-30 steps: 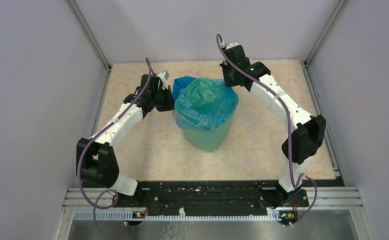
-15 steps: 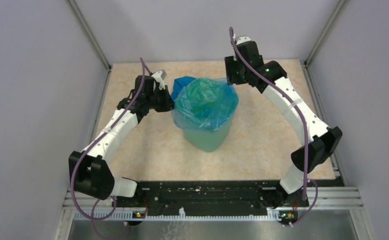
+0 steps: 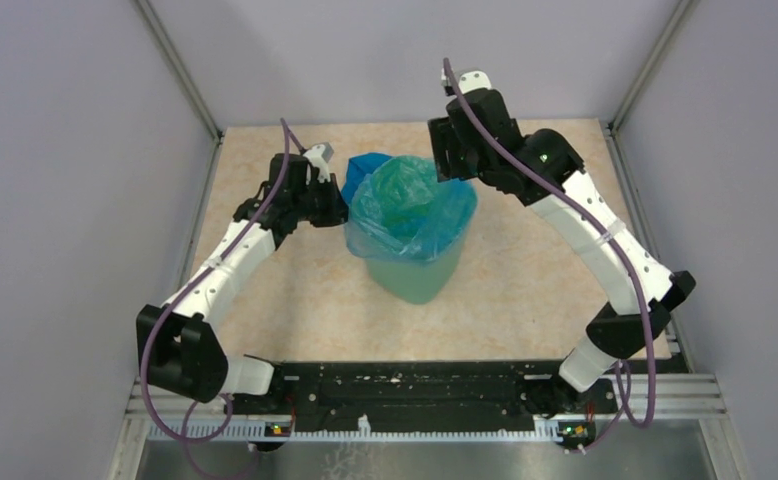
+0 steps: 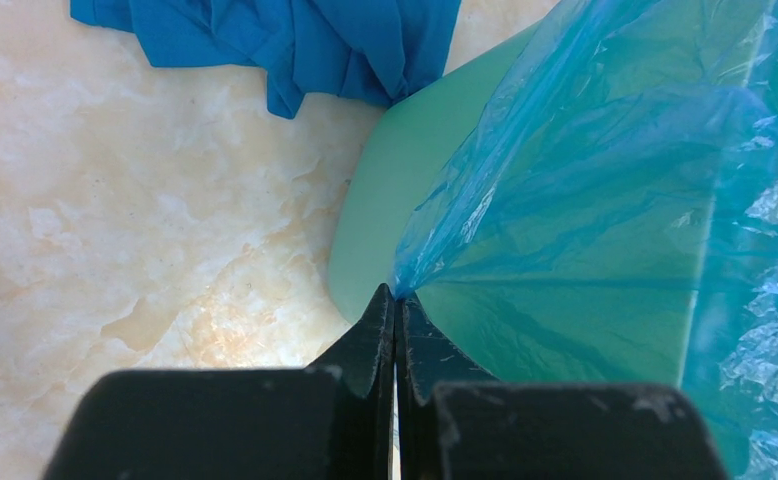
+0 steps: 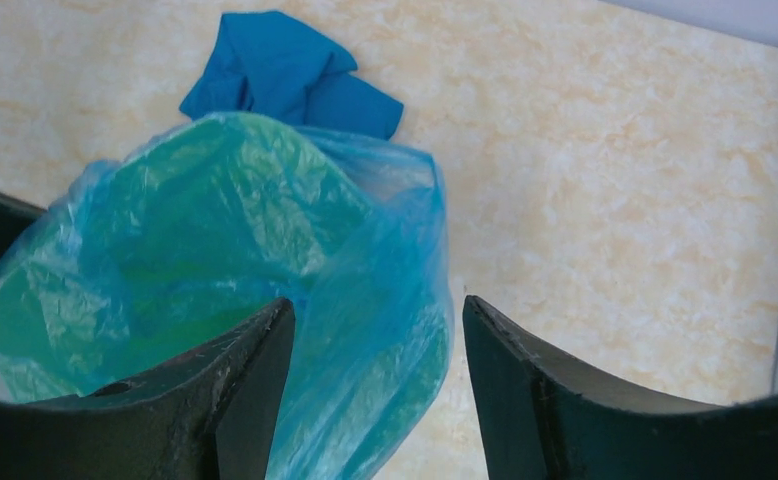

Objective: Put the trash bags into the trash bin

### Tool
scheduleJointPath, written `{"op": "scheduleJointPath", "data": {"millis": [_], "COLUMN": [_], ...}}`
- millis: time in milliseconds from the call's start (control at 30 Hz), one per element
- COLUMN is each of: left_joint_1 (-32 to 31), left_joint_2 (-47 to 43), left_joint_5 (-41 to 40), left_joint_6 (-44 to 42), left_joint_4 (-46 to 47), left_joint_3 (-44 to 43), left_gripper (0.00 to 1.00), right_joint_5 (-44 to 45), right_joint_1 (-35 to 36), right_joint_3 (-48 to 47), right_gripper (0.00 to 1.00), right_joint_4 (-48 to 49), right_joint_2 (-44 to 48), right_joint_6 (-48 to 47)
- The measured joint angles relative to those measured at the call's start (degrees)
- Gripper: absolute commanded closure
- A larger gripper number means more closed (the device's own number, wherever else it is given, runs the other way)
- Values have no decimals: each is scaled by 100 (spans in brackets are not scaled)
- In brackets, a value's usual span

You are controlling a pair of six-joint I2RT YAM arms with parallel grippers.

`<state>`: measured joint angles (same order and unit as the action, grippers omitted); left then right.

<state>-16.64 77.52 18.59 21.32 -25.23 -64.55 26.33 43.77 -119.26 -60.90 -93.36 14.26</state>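
Observation:
The mint-green trash bin (image 3: 417,275) stands mid-table. A translucent light-blue trash bag (image 3: 410,205) lines it, with its mouth puffed up and draped over the rim. My left gripper (image 4: 396,292) is shut on a pinch of the bag's (image 4: 605,180) edge, just outside the bin's left wall (image 4: 380,200). My right gripper (image 5: 375,305) hangs open above the far right of the rim. The bag's film (image 5: 215,230) lies below its fingers, which stand apart and hold nothing.
A dark blue crumpled bundle (image 3: 365,168) lies on the marble-patterned tabletop (image 3: 525,270) just behind the bin, also visible in the left wrist view (image 4: 285,40) and in the right wrist view (image 5: 285,75). Grey walls with metal posts enclose the table.
My right gripper has opened and let go of the bag's far right edge, then lifted and shifted left over the rim. The left gripper stays shut on the bag, drawn slightly left.

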Motion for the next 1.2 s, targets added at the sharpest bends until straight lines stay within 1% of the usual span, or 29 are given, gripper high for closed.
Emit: {"op": "scheduleJointPath", "data": {"millis": [100,267,367,467,533,567,667,733,800,833,900,1067,1200], "left_joint_1": [0,0,0,0,0,0,0,0,0,0,0,0,0], "left_joint_2": [-20,-37,-59,-76,-90,-101,-129,-140,-155,-164,-179,-267,-393], "left_joint_5": [4,4,4,4,4,4,4,4,9,22,48,166,271], "left_joint_6": [0,0,0,-2,0,-2,-2,0,0,0,2,81,166], "left_joint_4": [0,0,0,-2,-2,-4,-2,-4,-2,-4,-4,2,33], "left_joint_3": [0,0,0,2,7,7,9,9,11,13,20,94,243], "left_gripper": [100,100,100,100,100,100,100,100,100,100,100,100,100], "right_joint_5": [195,693,826,841,850,855,857,859,857,855,861,1016,1150], "right_joint_1": [293,813,990,1023,1021,1016,1019,1019,1019,1019,1019,1019,1019], "right_joint_3": [-184,-1045,-1198,-1043,-896,-811,-680,-573,-463,-391,-249,271,1102], "right_gripper": [31,26,26,29,34,39,64,78,90,93,96,99,100], "right_joint_4": [-372,-1012,-1281,-1478,-1578,-1611,-1637,-1635,-1631,-1624,-1624,-1537,-1338], "right_joint_2": [-50,-516,-750,-885,-914,-914,-903,-890,-850,-811,-706,-219,535], "right_joint_6": [90,238,291,365,420,457,505,562,566,601,647,811,1021]}}
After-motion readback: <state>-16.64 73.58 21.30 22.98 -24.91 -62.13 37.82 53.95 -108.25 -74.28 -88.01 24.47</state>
